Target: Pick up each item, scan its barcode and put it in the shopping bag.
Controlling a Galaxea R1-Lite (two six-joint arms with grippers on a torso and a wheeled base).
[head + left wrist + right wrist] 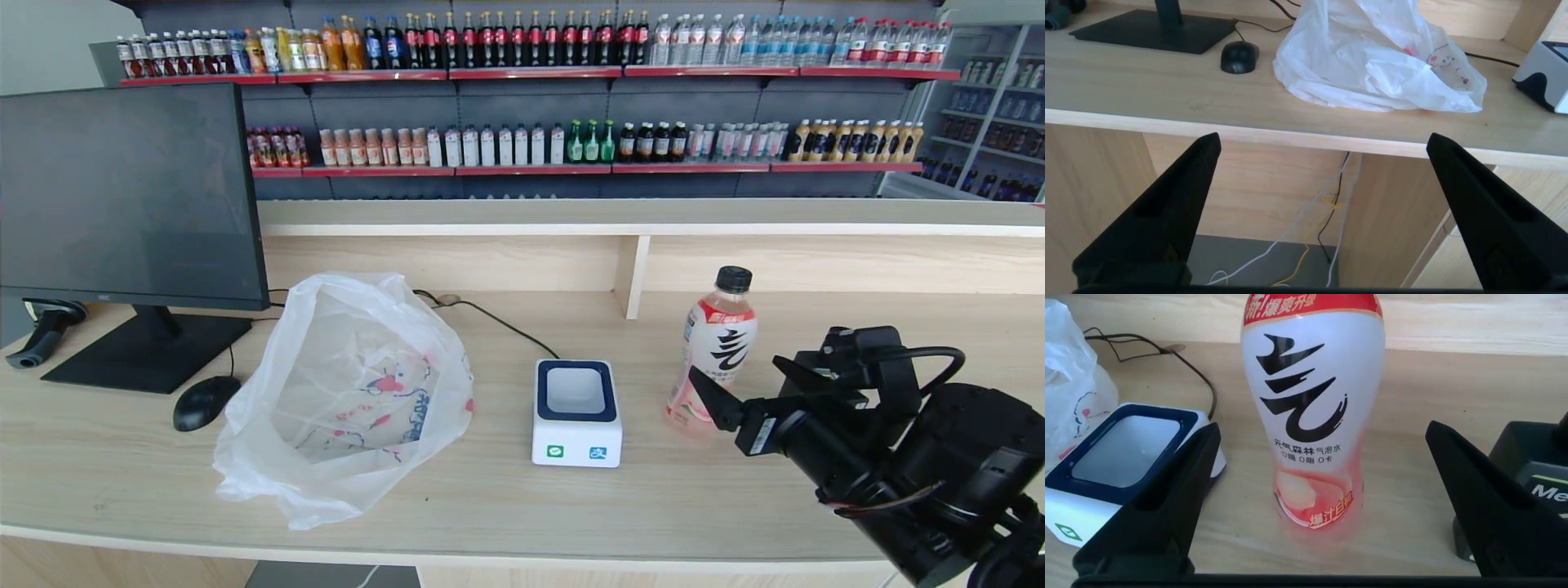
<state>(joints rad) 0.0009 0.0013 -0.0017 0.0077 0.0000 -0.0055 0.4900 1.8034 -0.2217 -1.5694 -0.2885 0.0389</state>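
One drink bottle [718,351] stands upright on the counter [571,506], facing the gap between the right gripper's [735,367] fingers [1167,506]. Those fingers are spread wide and hold nothing. From the wrist, bare wood shows on both sides between the bottle's label and each finger. The white scanner [576,412] sits just outside one of these fingers, on the side away from the other, near the bottle but not touching it. The shopping bag [351,392] lies slumped and open-mouthed farther off on that same side, past the scanner.

The left gripper [1323,139] is in front of the counter's front edge, and its fingers [1151,220] are also spread wide with nothing between them. The bag lies beyond their tips, with a black mouse [204,402] and a monitor [131,192] beside it.
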